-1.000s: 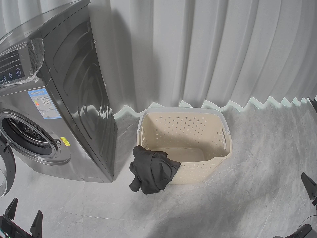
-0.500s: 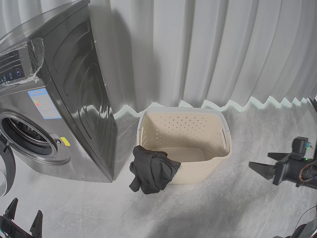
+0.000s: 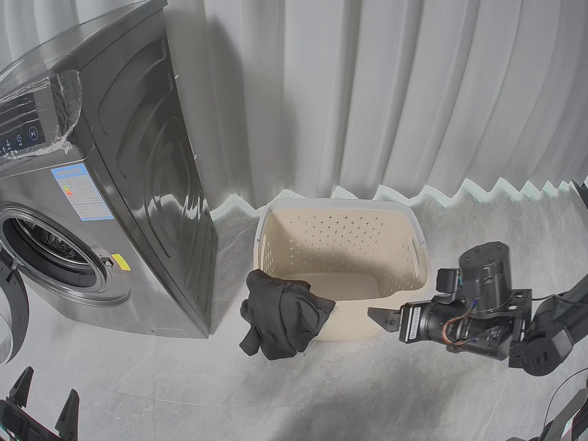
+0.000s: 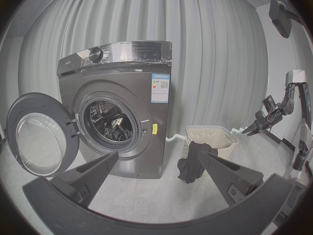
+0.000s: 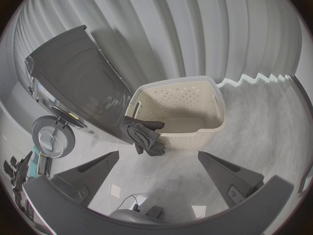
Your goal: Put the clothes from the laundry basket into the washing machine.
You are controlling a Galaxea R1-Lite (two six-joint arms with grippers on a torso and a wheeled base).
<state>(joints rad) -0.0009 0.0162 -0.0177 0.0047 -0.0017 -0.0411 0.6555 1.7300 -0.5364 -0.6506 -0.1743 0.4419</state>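
A cream laundry basket (image 3: 367, 215) stands on the floor to the right of the grey washing machine (image 3: 141, 173). One dark garment (image 3: 282, 320) hangs over the basket's front left corner and down its outside; the basket floor is bare. My right gripper (image 3: 378, 317) hovers open, pointing left, just in front of the basket's front right corner, right of the garment (image 5: 145, 137). My left gripper (image 3: 49, 388) stands open and low, in front of the machine. The machine's door (image 4: 39, 134) is swung open, and dark clothes (image 4: 119, 133) lie in the drum.
White curtains (image 3: 380, 81) hang behind the basket and machine. The open door (image 3: 9, 320) juts out at the far left. Bare grey floor (image 3: 202, 393) lies in front of the basket and machine.
My right arm has come in from the lower right edge and swept left, up to the basket's front right corner. The left gripper, garment and basket have not moved.
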